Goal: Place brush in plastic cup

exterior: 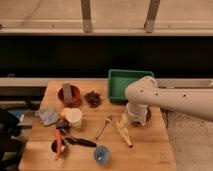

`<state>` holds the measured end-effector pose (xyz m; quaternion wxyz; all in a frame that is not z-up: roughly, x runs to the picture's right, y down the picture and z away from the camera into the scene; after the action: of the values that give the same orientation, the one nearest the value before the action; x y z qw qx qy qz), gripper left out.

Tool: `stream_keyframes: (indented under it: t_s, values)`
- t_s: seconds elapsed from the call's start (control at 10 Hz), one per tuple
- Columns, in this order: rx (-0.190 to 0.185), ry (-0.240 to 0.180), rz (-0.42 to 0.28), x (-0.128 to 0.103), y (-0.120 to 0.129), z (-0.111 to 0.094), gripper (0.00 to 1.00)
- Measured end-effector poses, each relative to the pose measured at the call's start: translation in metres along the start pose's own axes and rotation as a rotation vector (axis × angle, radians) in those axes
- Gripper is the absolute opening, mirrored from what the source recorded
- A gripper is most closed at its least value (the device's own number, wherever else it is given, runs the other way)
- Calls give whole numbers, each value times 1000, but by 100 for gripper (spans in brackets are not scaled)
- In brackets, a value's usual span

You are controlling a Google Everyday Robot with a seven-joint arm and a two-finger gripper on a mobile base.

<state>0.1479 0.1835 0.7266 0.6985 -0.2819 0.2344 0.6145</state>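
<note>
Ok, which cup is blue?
The short blue cup nearest the front edge; the cream cup and black cup sit further left. The gripper hangs right of the fork.

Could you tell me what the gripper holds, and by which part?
Nothing: the gripper hovers empty beside the fork; the brush lies untouched on the table.

At the back of the table (150, 156) stand a bowl (70, 95) on the left and a bin (125, 81) right of centre, with a small clump (93, 98) between them. The end effector (133, 120) hangs just in front of the bin, over a dish, just right of the far end of the banana (124, 133). A cloth (48, 116) lies at the left with the cylindrical cup (74, 117) beside it and the fork (104, 127) between that cup and the banana, while at the front left a carrot (57, 140) stands in another cup (54, 148), the brush (80, 141) lies just right of it, and the plastic cup (102, 155) sits near the front edge.
</note>
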Motion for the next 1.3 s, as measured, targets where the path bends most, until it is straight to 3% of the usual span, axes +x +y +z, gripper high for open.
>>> stream_keyframes:
  t_s: [0.3, 0.5, 1.0, 1.2, 1.3]
  values:
    - [8, -9, -32, 1, 3, -2, 70]
    - [5, -30, -140, -5, 26, -6, 70]
    - [8, -63, -523, -34, 152, -17, 70]
    - [-9, -83, -641, -37, 199, -27, 70]
    - [-6, -86, -646, -38, 199, -27, 70]
